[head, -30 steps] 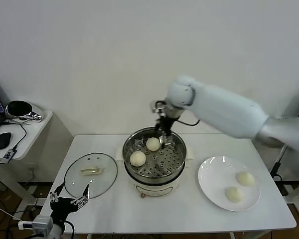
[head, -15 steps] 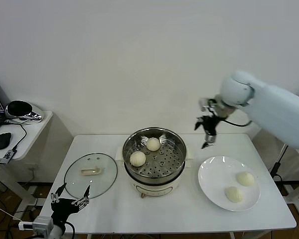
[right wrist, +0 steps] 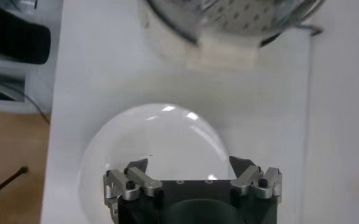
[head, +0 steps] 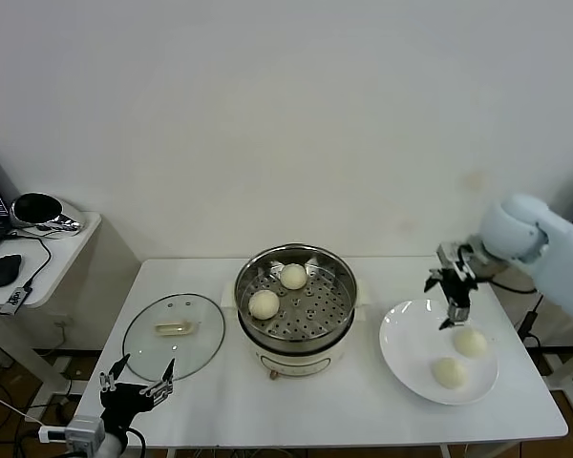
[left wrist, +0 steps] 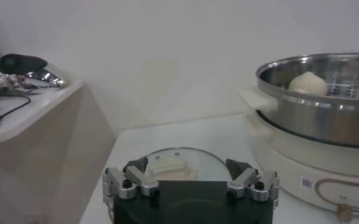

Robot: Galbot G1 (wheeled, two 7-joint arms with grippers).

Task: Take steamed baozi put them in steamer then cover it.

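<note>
The steamer [head: 296, 342] stands mid-table, uncovered, with two baozi [head: 264, 303] [head: 293, 276] on its perforated tray. Two more baozi [head: 471, 342] [head: 446, 372] lie on the white plate [head: 409, 345] at the right. My right gripper [head: 453, 307] is open and empty, hovering over the plate's far side well above the nearer-to-wall bun; its wrist view shows the plate [right wrist: 161, 140] below and the steamer's base [right wrist: 225, 53]. The cover [head: 173, 335] lies flat on the table left of the steamer. My left gripper [head: 134, 389] is open and parked above the table's front left edge, facing the cover [left wrist: 173, 164].
A side table [head: 62, 256] with a mouse, cables and a shiny bowl stands at the far left. The wall runs close behind the table. The steamer's handle [left wrist: 257, 99] juts toward the cover.
My right gripper has left the steamer, swung right and come down over the plate. The second bun stays in the steamer. The left arm has not moved.
</note>
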